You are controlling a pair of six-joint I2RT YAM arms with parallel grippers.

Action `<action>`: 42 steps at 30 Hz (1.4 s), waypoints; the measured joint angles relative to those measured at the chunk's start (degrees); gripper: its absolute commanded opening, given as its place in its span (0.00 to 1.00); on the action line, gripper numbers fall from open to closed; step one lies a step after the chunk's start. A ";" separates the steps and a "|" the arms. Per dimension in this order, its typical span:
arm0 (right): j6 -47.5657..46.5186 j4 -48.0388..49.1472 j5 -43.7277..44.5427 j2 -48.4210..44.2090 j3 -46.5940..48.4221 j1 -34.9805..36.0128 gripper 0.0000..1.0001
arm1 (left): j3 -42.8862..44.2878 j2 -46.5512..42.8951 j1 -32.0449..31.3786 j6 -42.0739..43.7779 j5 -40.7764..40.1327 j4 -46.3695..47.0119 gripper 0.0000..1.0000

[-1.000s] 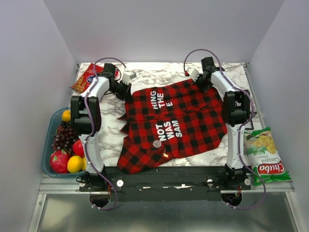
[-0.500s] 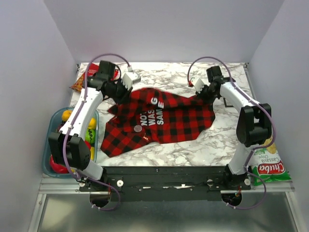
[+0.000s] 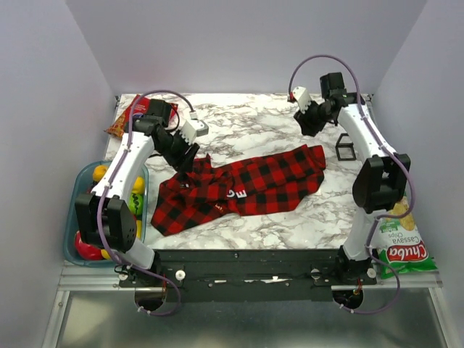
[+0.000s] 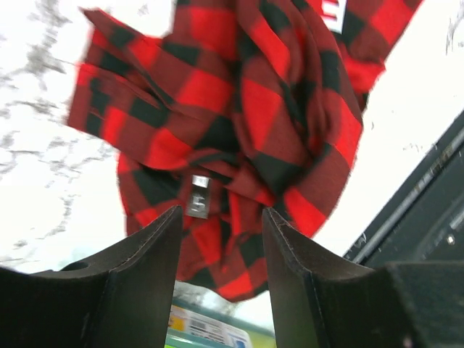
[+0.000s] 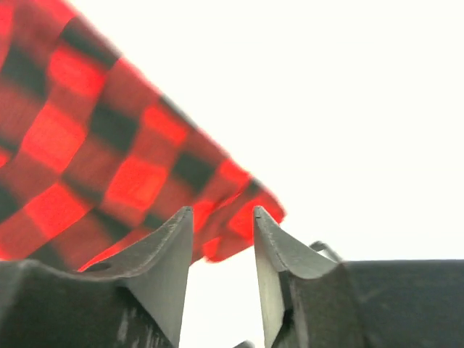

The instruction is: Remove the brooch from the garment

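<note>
top view: the garment lay bunched in a crumpled band across the middle of the table, its lettering mostly folded under. the brooch was visible on the garment's lower left-middle part, just below and left of the white letters. the left gripper sat at the garment's far left corner. the right gripper hung apart from the cloth, near the far right

left wrist view: jaws stood apart, nothing seen pinched. checked cloth and a grey label lay beyond

right wrist view: jaws narrowly parted and empty, the garment's edge beyond

risk: a misplaced pinch could catch cloth only, or drag the bundle toward the fruit tray
</note>
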 measured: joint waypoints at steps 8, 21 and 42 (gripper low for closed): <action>-2.45 -1.09 -0.22 15.30 9.66 -0.66 0.52 | 3.13 3.48 7.28 -2.34 1.09 0.76 0.57; -16.00 -9.25 -0.52 17.57 9.66 -1.27 0.51 | 4.17 4.90 12.59 -2.08 1.05 -0.52 0.55; -14.19 -6.54 1.62 14.03 8.66 -2.40 0.01 | 4.11 7.06 12.52 -3.04 -0.09 1.36 0.58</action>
